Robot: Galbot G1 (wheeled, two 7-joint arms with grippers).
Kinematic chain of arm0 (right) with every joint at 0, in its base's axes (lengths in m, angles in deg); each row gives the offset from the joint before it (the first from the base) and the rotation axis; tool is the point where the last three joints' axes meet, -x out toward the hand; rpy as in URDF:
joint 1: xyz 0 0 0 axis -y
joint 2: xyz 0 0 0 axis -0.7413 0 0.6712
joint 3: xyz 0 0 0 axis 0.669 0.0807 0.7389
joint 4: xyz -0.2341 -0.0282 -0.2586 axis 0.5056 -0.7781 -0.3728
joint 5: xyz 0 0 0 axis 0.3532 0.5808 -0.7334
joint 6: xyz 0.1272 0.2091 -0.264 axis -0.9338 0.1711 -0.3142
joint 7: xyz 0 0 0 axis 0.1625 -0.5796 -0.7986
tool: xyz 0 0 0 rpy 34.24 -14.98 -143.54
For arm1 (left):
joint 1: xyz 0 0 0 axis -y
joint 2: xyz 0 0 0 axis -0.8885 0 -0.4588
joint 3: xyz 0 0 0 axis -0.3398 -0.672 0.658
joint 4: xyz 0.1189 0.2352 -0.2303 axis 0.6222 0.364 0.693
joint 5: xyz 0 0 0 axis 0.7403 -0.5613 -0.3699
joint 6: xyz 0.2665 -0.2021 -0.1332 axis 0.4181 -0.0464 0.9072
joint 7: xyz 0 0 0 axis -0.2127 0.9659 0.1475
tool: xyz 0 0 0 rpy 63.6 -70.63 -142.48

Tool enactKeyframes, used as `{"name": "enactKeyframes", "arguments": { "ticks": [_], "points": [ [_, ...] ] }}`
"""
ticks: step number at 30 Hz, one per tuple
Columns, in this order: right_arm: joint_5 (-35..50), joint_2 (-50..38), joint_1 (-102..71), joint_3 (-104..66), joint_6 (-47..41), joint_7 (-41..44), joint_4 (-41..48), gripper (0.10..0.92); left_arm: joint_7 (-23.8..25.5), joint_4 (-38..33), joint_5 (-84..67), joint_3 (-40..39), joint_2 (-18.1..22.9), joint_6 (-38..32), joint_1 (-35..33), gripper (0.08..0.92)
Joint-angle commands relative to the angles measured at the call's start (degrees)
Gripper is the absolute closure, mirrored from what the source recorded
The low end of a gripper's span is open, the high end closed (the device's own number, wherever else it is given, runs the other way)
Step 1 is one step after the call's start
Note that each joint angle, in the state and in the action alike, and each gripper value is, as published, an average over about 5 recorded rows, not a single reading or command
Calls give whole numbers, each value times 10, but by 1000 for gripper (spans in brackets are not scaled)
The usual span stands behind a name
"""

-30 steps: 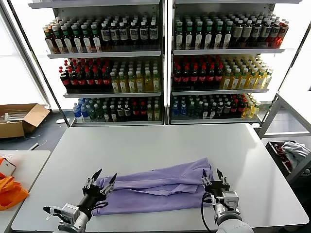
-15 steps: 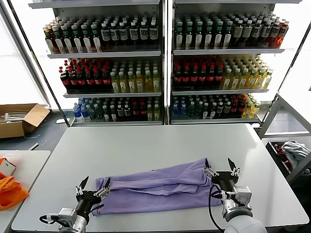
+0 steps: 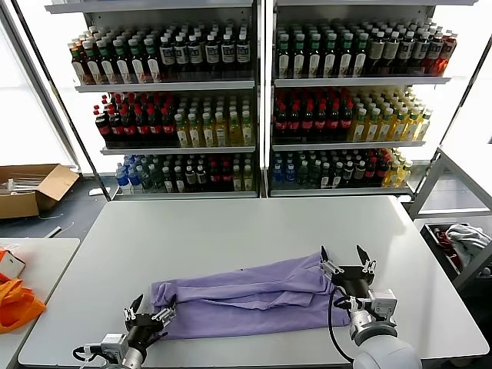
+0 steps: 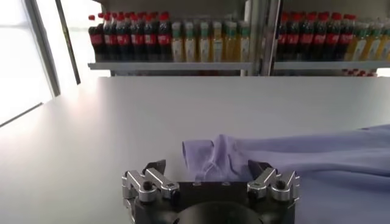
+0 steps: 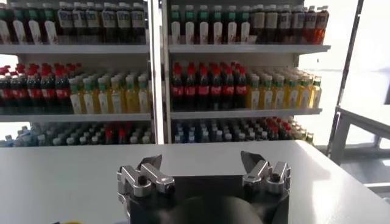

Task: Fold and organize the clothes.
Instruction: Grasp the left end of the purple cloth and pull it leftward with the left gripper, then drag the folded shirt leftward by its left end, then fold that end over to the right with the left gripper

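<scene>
The lavender T-shirt point(image 3: 246, 300) lies folded into a long band across the near part of the white table point(image 3: 231, 231). My left gripper point(image 3: 151, 310) is open and empty at the shirt's left end, just short of it. In the left wrist view the bunched shirt end point(image 4: 213, 158) lies just beyond the open gripper point(image 4: 207, 167). My right gripper point(image 3: 342, 257) is open and empty, raised at the shirt's right end. The right wrist view shows the open right gripper point(image 5: 201, 161) over bare table, facing the shelves; the shirt does not show there.
Drink shelves point(image 3: 254, 100) full of bottles stand behind the table. A cardboard box point(image 3: 31, 188) sits on the floor at left. An orange bag point(image 3: 15, 304) lies on a side table. A bin with cloth point(image 3: 461, 242) stands at right.
My left gripper has drawn back toward me and lowered, off the shirt's left end. My right gripper has risen and shifted at the shirt's right end. Both stay open.
</scene>
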Motion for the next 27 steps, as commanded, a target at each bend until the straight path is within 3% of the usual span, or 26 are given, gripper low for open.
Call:
{"name": "enactKeyframes", "arguments": {
  "ticks": [1, 18, 23, 27],
  "points": [
    [4, -1, 9, 2, -1, -1, 5, 203, 6, 24, -6, -7, 4, 1, 2, 235],
    [11, -7, 20, -6, -4, -2, 3, 203, 13, 16, 10, 6, -1, -18, 6, 718],
    [13, -10, 28, -6, -7, -2, 4, 203, 15, -10, 9, 94, -39, -30, 9, 857],
    [19, -15, 35, -7, -7, -3, 6, 203, 25, -34, -7, 200, -92, -35, 3, 889]
  ]
}}
